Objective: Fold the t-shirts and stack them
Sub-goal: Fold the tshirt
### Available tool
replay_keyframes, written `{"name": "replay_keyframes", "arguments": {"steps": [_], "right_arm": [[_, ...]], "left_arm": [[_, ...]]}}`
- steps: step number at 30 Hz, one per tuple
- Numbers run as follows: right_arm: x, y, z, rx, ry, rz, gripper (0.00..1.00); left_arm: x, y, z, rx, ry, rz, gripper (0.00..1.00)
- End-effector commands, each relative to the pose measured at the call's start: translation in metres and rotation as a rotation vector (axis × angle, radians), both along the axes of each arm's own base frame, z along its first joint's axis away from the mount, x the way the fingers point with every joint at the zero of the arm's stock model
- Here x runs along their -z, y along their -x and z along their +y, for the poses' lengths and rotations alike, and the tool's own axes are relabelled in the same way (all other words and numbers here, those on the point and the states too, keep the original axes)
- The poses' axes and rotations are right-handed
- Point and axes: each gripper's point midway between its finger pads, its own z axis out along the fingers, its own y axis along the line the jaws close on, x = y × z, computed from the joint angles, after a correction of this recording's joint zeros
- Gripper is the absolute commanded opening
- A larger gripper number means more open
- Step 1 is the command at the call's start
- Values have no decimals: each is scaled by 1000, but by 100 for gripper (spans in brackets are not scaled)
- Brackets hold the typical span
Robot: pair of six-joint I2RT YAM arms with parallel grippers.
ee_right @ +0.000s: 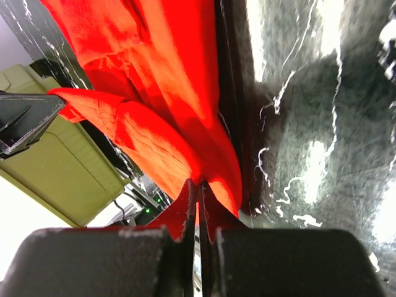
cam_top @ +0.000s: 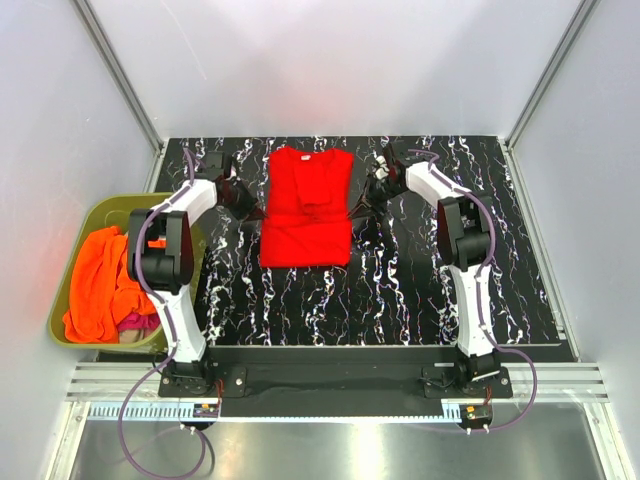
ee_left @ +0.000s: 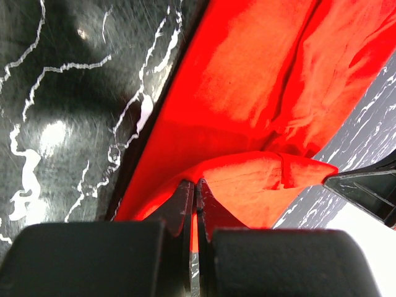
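A bright red t-shirt (cam_top: pixel 307 205) lies partly folded, narrow and long, on the black marbled table, its collar at the far end. My left gripper (cam_top: pixel 257 211) is at the shirt's left edge and is shut on a pinch of the red cloth (ee_left: pixel 247 179). My right gripper (cam_top: pixel 354 211) is at the right edge, likewise shut on the red cloth (ee_right: pixel 154 148). In each wrist view the jaws meet on the fabric, which lifts slightly off the table. An orange t-shirt (cam_top: pixel 100 285) and a magenta one (cam_top: pixel 137 322) lie crumpled in the tub.
The olive-green tub (cam_top: pixel 100 212) stands off the table's left edge, beside the left arm; it also shows in the right wrist view (ee_right: pixel 55 179). White walls with metal posts close in the table (cam_top: pixel 520 250) at the back and sides.
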Motion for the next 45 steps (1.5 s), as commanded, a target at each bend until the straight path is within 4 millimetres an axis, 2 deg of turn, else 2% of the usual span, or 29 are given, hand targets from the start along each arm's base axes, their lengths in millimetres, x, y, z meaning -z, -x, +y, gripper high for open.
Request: {"name": "replay_keyframes", "arguments": {"steps": [1,5,7,8,10,11,12,13,14,15,16,17,19,20,21,22,24,25,27,28,34,37,38,40,41,42,43,44,45], "right_arm": [[-5,-10,-2,-3,-22,-14,0],[-1,-15,0,-1,-34,-4,0],[1,-19,0,1,-34,0,4],[-4,-24,-1,3,-38,-15,6],[-3,-27,-3,5,-34,-6,14],[-12,-34,-6,0,-32,-39,19],[-11,-30,-14,6,19,-16,23],[-16,-31,-19,4,56,-29,36],[-21,-32,-24,-11,103,-63,42],[-24,-26,-26,-17,122,-57,47],[-38,-24,-27,-17,131,-88,52],[-33,-14,-26,-23,165,-75,59],[-45,-3,-16,-45,178,-102,60],[-38,5,-14,-53,216,-97,60],[-38,16,5,-94,229,-119,60],[-42,22,13,-111,234,-144,60],[-32,31,29,-139,261,-168,55],[-26,38,42,-161,269,-164,52],[-19,39,54,-156,271,-166,42],[-10,43,61,-169,279,-161,42],[20,29,73,-154,357,-195,44],[22,10,74,-112,390,-235,46],[12,-6,74,-89,395,-282,47],[10,-22,69,-66,415,-302,47],[-9,-38,72,-42,398,-355,48],[-16,-47,65,-25,389,-359,49],[-13,-52,64,-26,385,-351,50],[-35,-63,69,-20,343,-396,53],[-38,-63,61,-20,339,-371,55]], "left_arm": [[-12,-18,2,15,15,-56,0],[-4,-18,6,10,1,-29,1],[-4,-20,8,10,-7,-31,6],[-3,-21,11,11,-14,-28,15],[-6,-21,14,36,-51,-23,24],[-12,-24,20,33,-97,-39,27],[-22,-26,23,57,-133,-73,35],[-29,-24,25,65,-157,-83,38],[-46,-23,29,63,-189,-126,41],[-51,-17,28,68,-192,-131,44],[-56,-13,27,72,-187,-139,44],[-69,-8,21,88,-164,-168,44],[-68,7,8,126,-148,-166,43],[-73,13,1,148,-132,-178,42],[-63,25,-10,178,-117,-155,41],[-64,28,-18,197,-98,-174,40],[-51,45,-37,245,-61,-142,37],[-46,47,-43,257,-49,-140,36],[-40,56,-55,286,-25,-118,35],[-41,58,-57,293,-25,-121,35],[-54,66,-53,309,-42,-166,35],[-54,72,-52,314,-43,-168,36],[-54,72,-52,318,-44,-170,36],[-56,74,-51,320,-42,-173,36],[-57,73,-51,322,-42,-176,36],[-56,73,-51,323,-41,-175,36],[-56,73,-52,324,-38,-174,37],[-55,74,-53,327,-31,-167,37],[-54,75,-53,329,-27,-163,38]]}}
